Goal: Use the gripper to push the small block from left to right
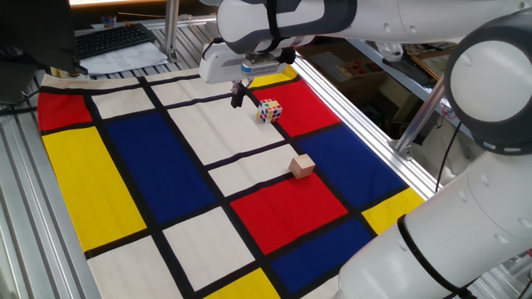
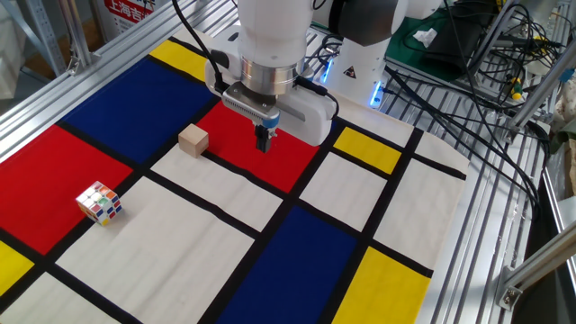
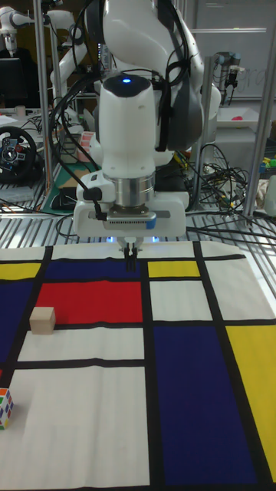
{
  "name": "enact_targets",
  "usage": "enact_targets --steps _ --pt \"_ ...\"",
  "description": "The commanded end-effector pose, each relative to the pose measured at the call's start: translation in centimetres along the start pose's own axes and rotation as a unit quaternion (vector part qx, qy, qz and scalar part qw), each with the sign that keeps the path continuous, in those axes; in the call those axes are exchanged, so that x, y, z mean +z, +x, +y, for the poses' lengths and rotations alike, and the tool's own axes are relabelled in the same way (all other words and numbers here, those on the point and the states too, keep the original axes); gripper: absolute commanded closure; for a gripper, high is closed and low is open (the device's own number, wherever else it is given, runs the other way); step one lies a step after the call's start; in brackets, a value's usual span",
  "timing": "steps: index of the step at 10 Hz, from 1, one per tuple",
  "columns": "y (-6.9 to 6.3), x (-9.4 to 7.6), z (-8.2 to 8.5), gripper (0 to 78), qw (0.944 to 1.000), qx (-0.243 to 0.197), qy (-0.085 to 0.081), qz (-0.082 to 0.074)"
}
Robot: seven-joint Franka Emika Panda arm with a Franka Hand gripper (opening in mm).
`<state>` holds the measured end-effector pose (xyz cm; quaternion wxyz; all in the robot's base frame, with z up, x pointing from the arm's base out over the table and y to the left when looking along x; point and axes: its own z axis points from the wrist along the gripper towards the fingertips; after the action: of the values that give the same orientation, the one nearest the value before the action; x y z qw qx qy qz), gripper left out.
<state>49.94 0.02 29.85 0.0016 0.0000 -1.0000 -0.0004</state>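
Tall fixed view, small block (image 3: 43,321) square-on (upright), gripper (image 3: 130,261) apart

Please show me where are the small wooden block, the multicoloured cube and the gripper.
small block (image 2: 193,140), the other fixed view, on its front face.
multicoloured cube (image 2: 99,203), the other fixed view, on its top.
gripper (image 2: 264,141), the other fixed view, at its black fingertips.

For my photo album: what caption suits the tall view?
White robot arm's gripper poised above the colour-block mat, wooden small block off to its side.
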Motion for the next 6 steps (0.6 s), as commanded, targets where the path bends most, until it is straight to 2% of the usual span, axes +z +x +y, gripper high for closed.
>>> enact_targets --steps 1,6 --pt "0.00 -0.01 0.00 77.6 0.9988 -0.048 0.000 0.008" --pt "0.00 -0.02 -0.01 77.6 0.9986 -0.050 -0.007 0.018"
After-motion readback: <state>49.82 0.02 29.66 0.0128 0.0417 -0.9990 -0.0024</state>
